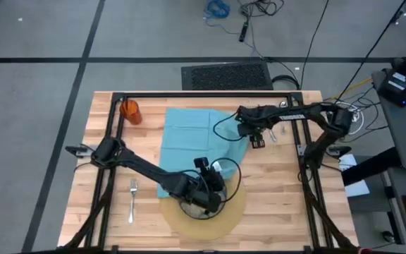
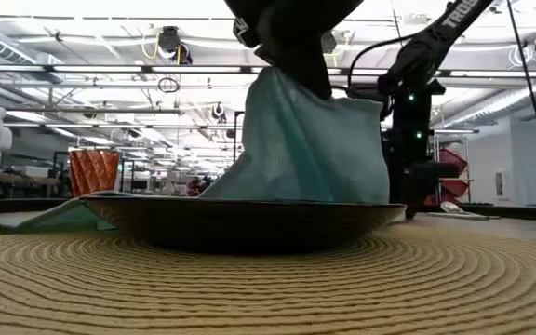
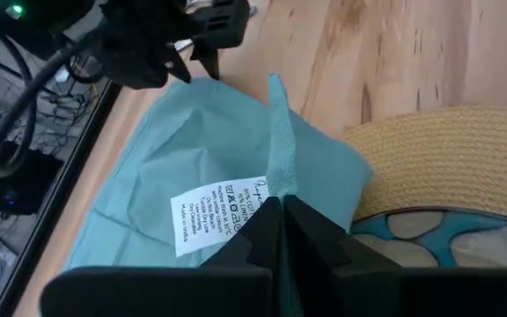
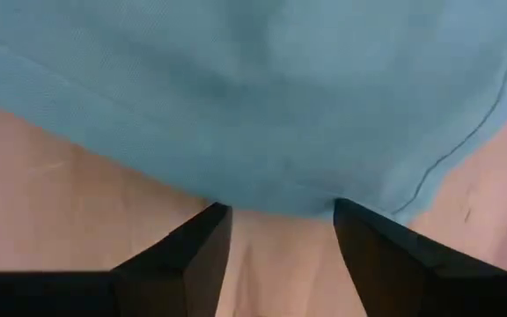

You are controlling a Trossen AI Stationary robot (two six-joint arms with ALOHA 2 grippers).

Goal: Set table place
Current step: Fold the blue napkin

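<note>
A teal napkin (image 1: 192, 134) lies spread on the table (image 1: 280, 197), beyond a round tan mat (image 1: 225, 219). A dark plate (image 2: 249, 221) sits on the mat. My left gripper (image 1: 213, 182) is over the plate, shut on the napkin's near part. That part rises as a tent (image 2: 305, 149) above the plate. My right gripper (image 4: 280, 238) stands open at the napkin's right edge (image 4: 429, 176), with bare wood between its fingers. An orange cup (image 1: 130, 111) stands at the far left. A fork (image 1: 132, 200) lies left of the mat. My left gripper pinches a raised ridge of the napkin (image 3: 276, 180) between its two shut fingers, close to the white label (image 3: 214, 211). The fingers come from above, slanting down. The cloth hangs below them toward the plate, and the rest lies flat on the table.
Some silver cutlery (image 1: 279, 131) lies on the wood just right of my right gripper. Black frame rails (image 1: 111, 144) run along the table's left, right and far sides. Bare wood shows at the near right (image 1: 287, 219).
</note>
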